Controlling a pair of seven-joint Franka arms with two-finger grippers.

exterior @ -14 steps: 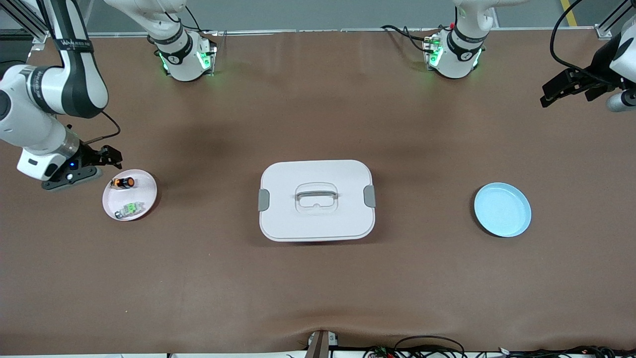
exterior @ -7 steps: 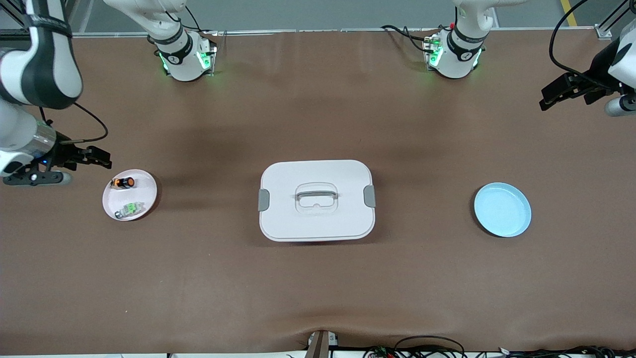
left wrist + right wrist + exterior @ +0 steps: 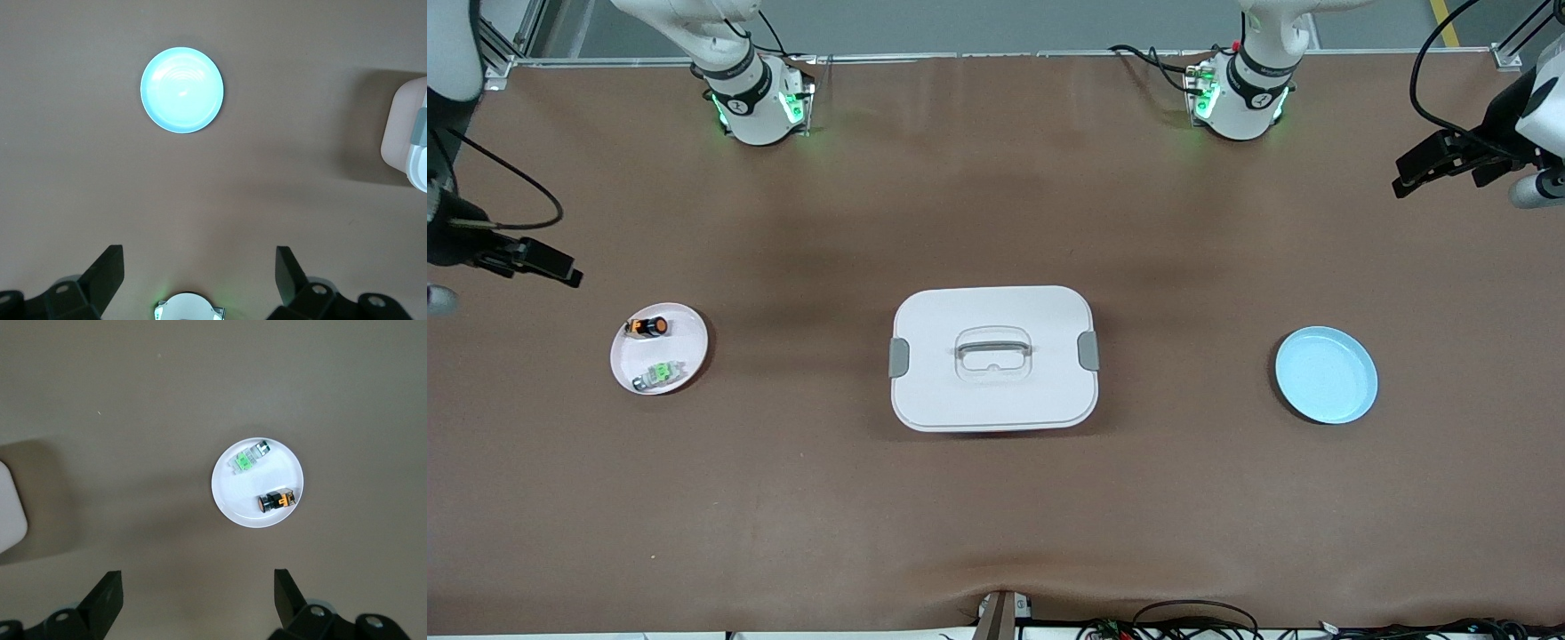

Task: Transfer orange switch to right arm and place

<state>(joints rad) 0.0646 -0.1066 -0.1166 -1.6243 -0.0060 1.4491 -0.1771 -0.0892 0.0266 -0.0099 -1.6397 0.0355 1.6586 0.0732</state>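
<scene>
In the front view you have the tiny black orange switch with its round orange button end (image 3: 647, 326) lying on the small white round plate (image 3: 687, 342) toward the right arm's end of the table, with the small grey part with the bright green top (image 3: 659, 374) on the same plate, nearer the camera; the two parts are apart; the white rectangular lidded box with grey clips (image 3: 993, 357) sits mid-table; the pale blue round dish (image 3: 1326, 374) lies toward the left arm's end; the right gripper (image 3: 551, 264) hangs over bare table beside the plate; the left gripper (image 3: 1427, 166) waits over the table's edge at its own end.

In the left wrist view your left gripper (image 3: 200, 270) is released, fingers spread wide, nothing between them; the blue dish (image 3: 182, 90) lies below.

In the right wrist view your right gripper (image 3: 199, 593) is likewise released and holds nothing; the orange switch (image 3: 277, 501) rests on its side on the plate (image 3: 230, 495), the green-topped part (image 3: 249, 459) near it.
</scene>
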